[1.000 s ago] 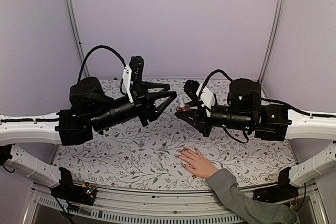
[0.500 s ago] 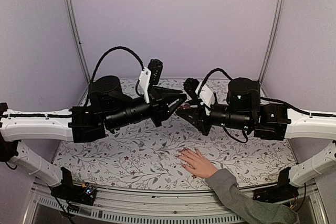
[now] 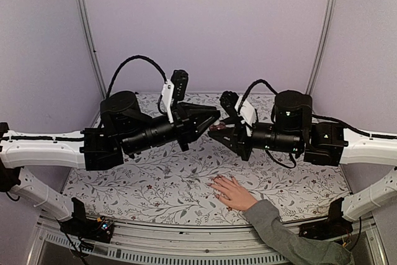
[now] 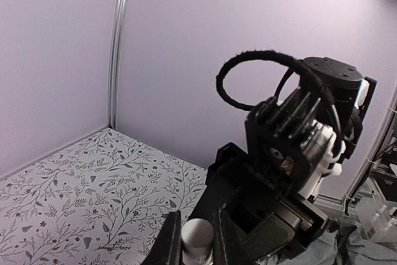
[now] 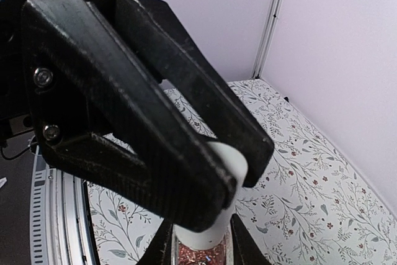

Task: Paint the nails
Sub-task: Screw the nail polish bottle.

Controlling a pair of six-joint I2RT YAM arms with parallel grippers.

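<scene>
My right gripper (image 5: 201, 247) is shut on a small bottle of red glitter polish (image 5: 202, 257), held up over the table between the two arms. The left gripper (image 4: 197, 233) is shut on the bottle's white cap (image 4: 197, 241), its black fingers (image 5: 142, 122) clamping the cap (image 5: 231, 161) from both sides. In the top view both grippers meet at the bottle (image 3: 216, 127). A light-skinned hand (image 3: 234, 193) with a grey sleeve lies flat on the table in front of them, fingers spread toward the left. Its nails (image 3: 213, 183) are too small to make out.
The floral tablecloth (image 3: 155, 184) covers the table, with lilac walls around it. The person's grey-sleeved forearm (image 3: 291, 240) comes in over the near edge at the right. Black cables loop above both wrists.
My left arm swung right to the bottle and its jaws closed on the white cap. The right arm and the hand on the table stayed almost still.
</scene>
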